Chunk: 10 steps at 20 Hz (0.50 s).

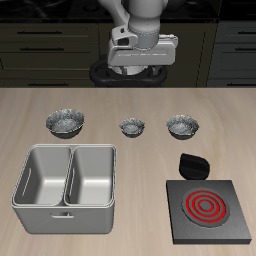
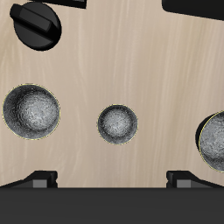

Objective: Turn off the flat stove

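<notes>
The flat stove (image 1: 209, 212) lies near the table's front edge, beside the grey double-basin tub (image 1: 66, 188). Its ring coils (image 1: 205, 207) glow red, so by that sign it is on and the task is not yet done. The black rounded knob (image 1: 192, 164) sits at the slab's back edge, on the side toward the robot's base; the wrist view shows it too (image 2: 38, 24), with a raised ridge across its top.

Farther back, 3 small metal bowls stand in a row: a larger one (image 1: 65, 122), a small middle one (image 1: 132, 126) and a third (image 1: 182, 125). The gripper (image 1: 142, 62) hangs high above the table's back, well apart from the knob. In the wrist view its fingertips (image 2: 39, 179) appear far from each other, with the middle bowl (image 2: 117, 124) between them, so the claw looks wide and holds nothing.

The step in hand seems to be the approach. To do it well, I judge the arm should travel forward over the row of bowls at height, not descend early, since the third bowl stands between the gripper and the knob. Above the knob, the fingers should be lined up to straddle the ridge, then lowered straight, closed firmly, and the wrist rotated. A grip off the ridge would likely slip; the coils going dark would confirm success
</notes>
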Motion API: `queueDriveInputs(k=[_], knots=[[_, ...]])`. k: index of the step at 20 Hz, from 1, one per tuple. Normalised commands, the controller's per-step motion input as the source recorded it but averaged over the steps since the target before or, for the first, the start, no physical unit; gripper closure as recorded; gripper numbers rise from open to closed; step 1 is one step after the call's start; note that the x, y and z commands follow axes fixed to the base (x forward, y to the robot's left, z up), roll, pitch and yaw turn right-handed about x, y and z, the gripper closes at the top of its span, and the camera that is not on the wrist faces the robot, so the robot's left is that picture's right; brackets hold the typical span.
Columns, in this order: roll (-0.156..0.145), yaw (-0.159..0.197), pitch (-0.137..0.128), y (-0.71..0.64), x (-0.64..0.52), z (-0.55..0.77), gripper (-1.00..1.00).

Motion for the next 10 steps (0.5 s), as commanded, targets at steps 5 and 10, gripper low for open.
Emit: queueDriveInputs(k=[5,10], knots=[[0.034,0.021,-0.013,0.25,0.27,0.10,-1.00],[0.055,0.020,-0.007,0.37,0.33,0.08,-1.00]])
